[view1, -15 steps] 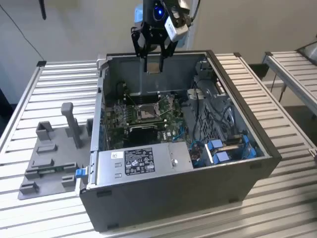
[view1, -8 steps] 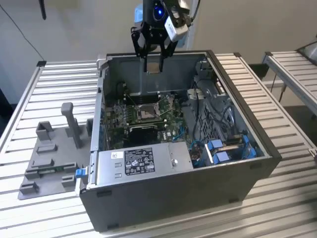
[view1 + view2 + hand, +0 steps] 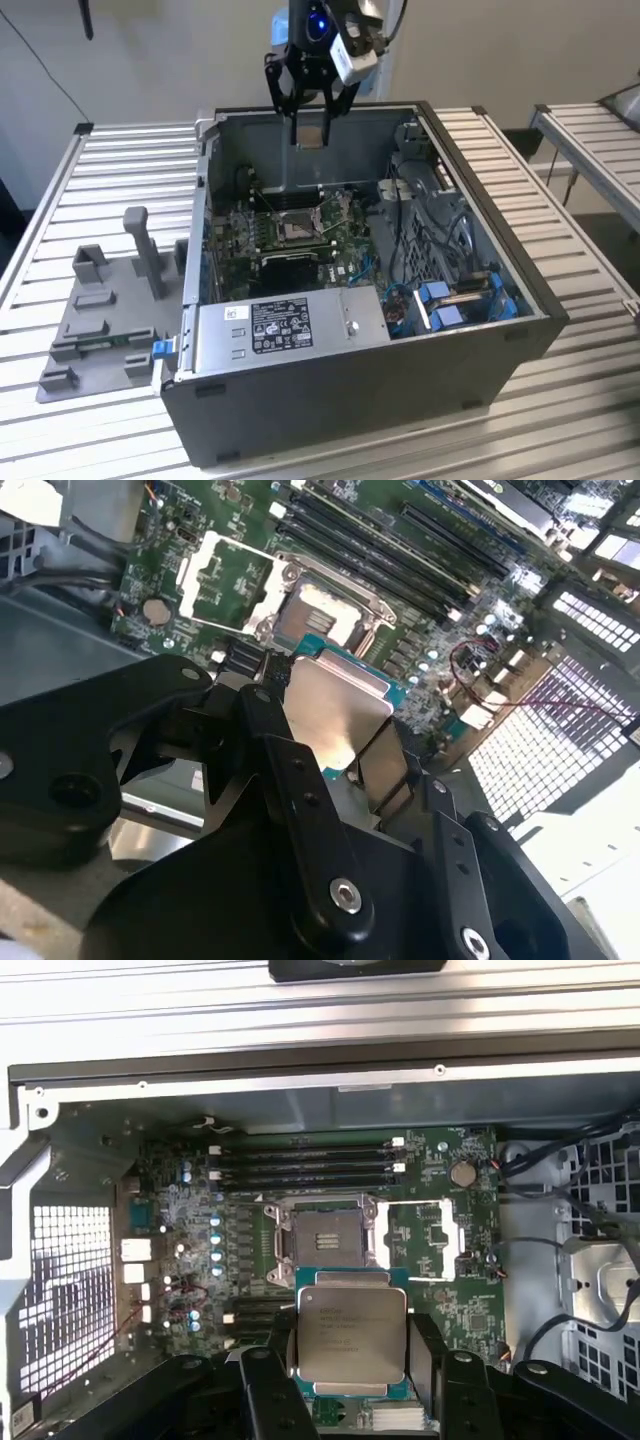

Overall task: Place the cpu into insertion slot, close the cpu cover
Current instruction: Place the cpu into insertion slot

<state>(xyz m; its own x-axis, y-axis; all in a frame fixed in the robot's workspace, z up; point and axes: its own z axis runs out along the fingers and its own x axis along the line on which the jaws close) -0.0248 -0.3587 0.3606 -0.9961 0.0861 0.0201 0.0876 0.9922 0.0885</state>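
First wrist view — the cpu (image 3: pixel 352 1335) sits clamped between the fingers (image 3: pixel 425 1350), apparently above the insertion slot (image 3: pixel 325 1235).

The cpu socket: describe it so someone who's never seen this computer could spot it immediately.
Look inside the open computer case at the green circuit board. Beside the long black memory slots sits the socket: a silver-rimmed square with a dark centre. Its flipped-open cover alongside frames only green board.
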